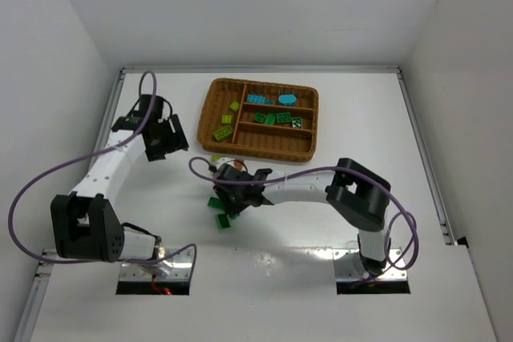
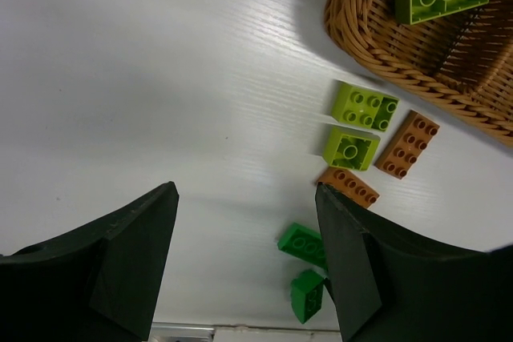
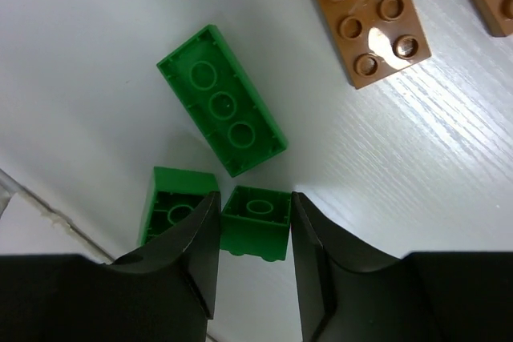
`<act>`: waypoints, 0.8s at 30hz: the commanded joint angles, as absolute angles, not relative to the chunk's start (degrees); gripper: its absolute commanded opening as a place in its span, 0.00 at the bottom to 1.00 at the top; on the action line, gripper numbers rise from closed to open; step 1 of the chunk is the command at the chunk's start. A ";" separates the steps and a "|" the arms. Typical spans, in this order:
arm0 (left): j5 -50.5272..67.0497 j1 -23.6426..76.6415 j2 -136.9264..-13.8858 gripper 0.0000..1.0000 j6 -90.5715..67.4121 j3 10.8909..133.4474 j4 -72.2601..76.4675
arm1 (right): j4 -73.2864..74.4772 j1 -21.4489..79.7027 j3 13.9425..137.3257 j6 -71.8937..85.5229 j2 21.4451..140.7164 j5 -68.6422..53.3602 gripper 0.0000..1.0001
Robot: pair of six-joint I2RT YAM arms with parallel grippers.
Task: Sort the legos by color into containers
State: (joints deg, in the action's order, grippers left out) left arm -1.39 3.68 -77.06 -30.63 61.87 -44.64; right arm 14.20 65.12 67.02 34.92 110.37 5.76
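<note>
Right gripper (image 1: pixel 230 200) is low over the white table (image 1: pixel 361 118), mid-table toward the near edge, and the brown woven wicker tray (image 1: pixel 260 157) sits toward the far edge. Left wrist: left gripper (image 2: pixel 244 198) spread wide, empty. Right wrist: fingers (image 3: pixel 200 238) clamp a small dark green square plastic lego (image 3: pixel 255 218), hollow side up.

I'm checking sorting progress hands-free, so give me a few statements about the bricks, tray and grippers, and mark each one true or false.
1. The right gripper has a small dark green brick between its fingers. True.
2. The left gripper holds a yellow-green brick. False: it is open and empty over the table.
3. Some cyan bricks lie in the wicker tray. True.
4. Every brown-orange brick is already in the tray. False: brown-orange bricks lie on the table beside it.
</note>
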 commanded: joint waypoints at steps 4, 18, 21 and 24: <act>-0.35 3.25 -74.97 0.76 -30.23 61.79 -43.95 | 16.00 64.51 66.27 36.47 104.51 14.40 0.31; 0.70 3.25 -74.36 0.77 -30.23 58.28 -42.80 | 24.61 43.70 74.87 35.16 96.76 26.81 0.31; 1.23 3.25 -73.83 0.77 -30.23 57.74 -42.28 | 23.91 38.25 81.55 33.93 102.46 24.53 0.31; 1.23 3.25 -73.83 0.77 -30.23 57.74 -42.28 | 23.91 34.82 89.98 32.70 110.02 23.99 0.31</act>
State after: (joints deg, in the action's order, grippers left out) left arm 0.36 3.68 -76.03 -30.48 57.56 -43.29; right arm 24.47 36.60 84.20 34.52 104.31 24.05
